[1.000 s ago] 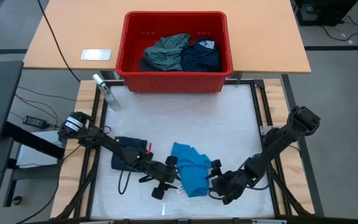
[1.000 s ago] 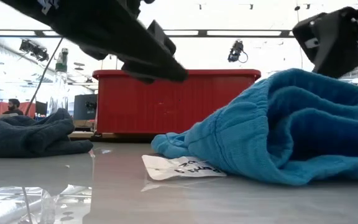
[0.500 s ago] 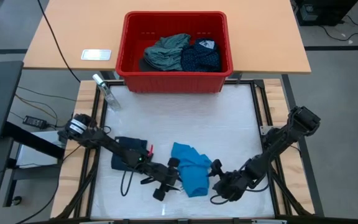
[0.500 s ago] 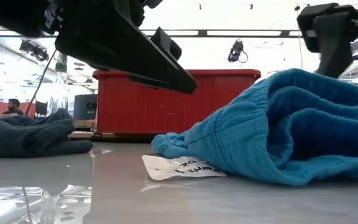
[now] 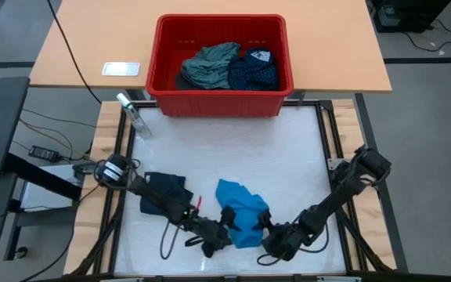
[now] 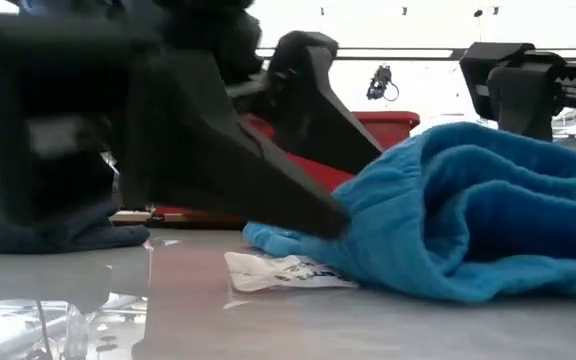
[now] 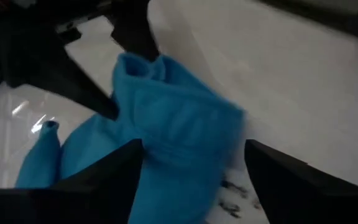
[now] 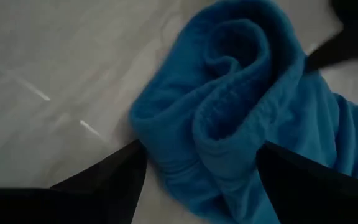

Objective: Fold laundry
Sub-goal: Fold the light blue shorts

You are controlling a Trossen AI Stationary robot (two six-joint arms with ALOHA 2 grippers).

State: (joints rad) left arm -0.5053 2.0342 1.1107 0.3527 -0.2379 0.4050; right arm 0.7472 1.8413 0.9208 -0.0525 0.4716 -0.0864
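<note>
Loosely bunched, the bright blue garment [image 5: 241, 215] lies between both seemingly spread claws.

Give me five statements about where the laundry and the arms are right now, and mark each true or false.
1. The blue garment lies on the table between both grippers. True.
2. The red bin is empty. False: it holds a grey-green shirt and a navy dotted piece.
3. The left gripper has its jaws open at the blue garment. True.
4. The right gripper is lifted over the bin. False: it sits low beside the blue garment.
5. A dark navy garment lies left of the blue one. True.
</note>
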